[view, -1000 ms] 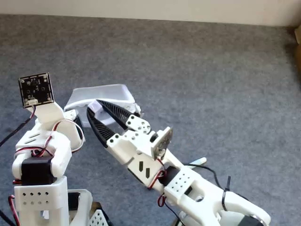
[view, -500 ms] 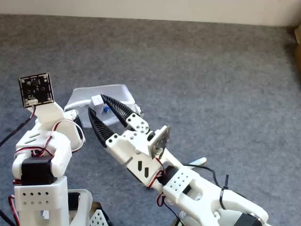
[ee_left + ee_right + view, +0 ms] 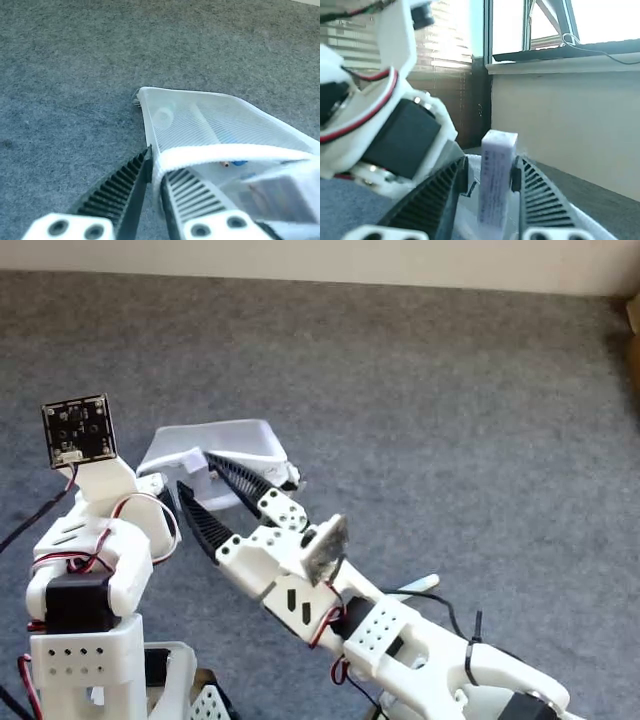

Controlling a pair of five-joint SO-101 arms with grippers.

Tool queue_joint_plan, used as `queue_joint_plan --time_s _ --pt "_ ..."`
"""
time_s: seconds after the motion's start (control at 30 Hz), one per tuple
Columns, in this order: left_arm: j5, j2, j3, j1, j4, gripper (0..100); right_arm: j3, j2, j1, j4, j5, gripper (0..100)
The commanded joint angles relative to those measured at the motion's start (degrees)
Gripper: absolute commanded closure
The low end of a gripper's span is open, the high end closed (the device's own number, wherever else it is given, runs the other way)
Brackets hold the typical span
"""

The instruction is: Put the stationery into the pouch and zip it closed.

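Right wrist view up close: partly open around a small white rectangular block (image 3: 495,180), probably an eraser, upright between the black fingers of the right claw (image 3: 490,167). Looks parked right at the mouth of the white mesh fabric pouch (image 3: 235,440), ready for a drop. Over in the left wrist view: pinching the pouch rim tight with the left claw (image 3: 152,162), presumably to keep the mouth open and steady. Also gets a peek through the mesh at blue and reddish bits (image 3: 232,163) lying just past that claw. From the high view, more about layout: block at the right claw's tips, over the pouch's near edge.
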Motion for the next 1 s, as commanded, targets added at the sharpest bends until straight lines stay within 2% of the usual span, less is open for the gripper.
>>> queue_joint_plan --time_s 0.0,0.07,0.4,0.67,0.8,0.97 --pt "-0.62 -0.40 -2.24 1.10 0.09 99 -3.03 0.13 -0.66 0.48 1.85 94.6" --pt "-0.62 -0.40 -2.24 1.10 0.18 99 -3.03 0.22 -0.48 0.48 1.93 99.8" --pt "-0.53 -0.40 -2.15 -0.40 0.18 99 -3.38 0.75 -0.22 0.48 1.93 99.5" --pt "-0.44 -0.40 -2.15 -1.01 0.18 99 -3.21 0.22 4.88 0.48 1.93 99.5" --pt "-0.44 -0.40 -2.15 -1.01 0.18 99 -2.86 -1.45 4.62 0.92 2.02 99.5" --pt "-0.44 -0.40 -2.15 -1.01 0.18 99 -1.98 -9.71 4.53 11.47 1.93 99.5"
